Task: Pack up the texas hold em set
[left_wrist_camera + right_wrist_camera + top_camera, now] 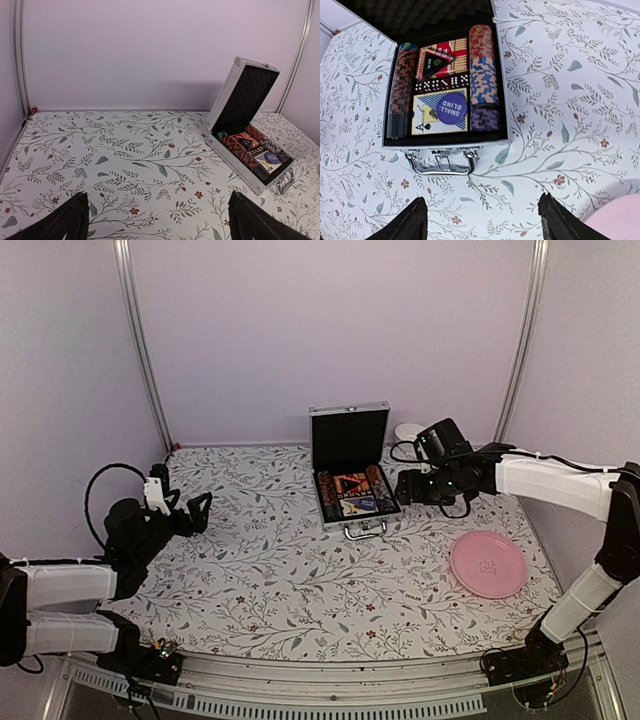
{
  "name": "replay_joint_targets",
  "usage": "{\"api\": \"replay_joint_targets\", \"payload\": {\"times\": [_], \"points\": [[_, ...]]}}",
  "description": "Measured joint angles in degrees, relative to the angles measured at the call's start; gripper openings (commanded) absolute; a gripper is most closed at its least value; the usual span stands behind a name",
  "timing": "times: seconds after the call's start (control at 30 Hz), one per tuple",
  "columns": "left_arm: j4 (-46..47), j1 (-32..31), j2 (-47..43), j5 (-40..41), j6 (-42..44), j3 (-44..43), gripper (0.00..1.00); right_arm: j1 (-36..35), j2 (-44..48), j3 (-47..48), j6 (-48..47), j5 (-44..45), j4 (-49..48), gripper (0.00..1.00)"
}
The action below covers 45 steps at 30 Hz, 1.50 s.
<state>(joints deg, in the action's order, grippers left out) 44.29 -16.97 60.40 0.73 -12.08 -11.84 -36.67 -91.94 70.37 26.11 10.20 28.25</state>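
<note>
Closed in by plain lilac walls, slim metal posts at the two far corners. Table draped in a white cloth of leafy twigs and red flowers. Metal rail along the near edge. Lit softly, evenly.

Open case at rear centre of the bench: its upright lid bars approach from behind, while top, front and left side lie free. The right gripper stands just beside its right wall; a pink plate occupies the right front.
</note>
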Motion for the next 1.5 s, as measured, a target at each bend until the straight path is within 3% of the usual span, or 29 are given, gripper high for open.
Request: {"api": "replay_joint_targets", "payload": {"times": [0.23,0.53,1.03,1.5], "points": [[0.0,0.0,0.1,0.2,-0.2,0.0,0.97,-5.4,9.3,-10.7,5.6,-0.7,2.7,0.77],[-0.1,0.0,0.7,-0.1,-0.2,0.0,0.97,-15.1,6.8,-14.6,14.4,-4.9,6.9,0.76],[-0.1,0.1,0.7,-0.2,-0.2,0.0,0.97,-17.7,-4.6,-13.9,20.0,-5.9,13.8,0.72],[0.0,0.1,1.4,-0.7,-0.2,-0.1,0.97,-18.5,-5.3,-12.7,21.4,-4.2,17.3,0.67]]}}
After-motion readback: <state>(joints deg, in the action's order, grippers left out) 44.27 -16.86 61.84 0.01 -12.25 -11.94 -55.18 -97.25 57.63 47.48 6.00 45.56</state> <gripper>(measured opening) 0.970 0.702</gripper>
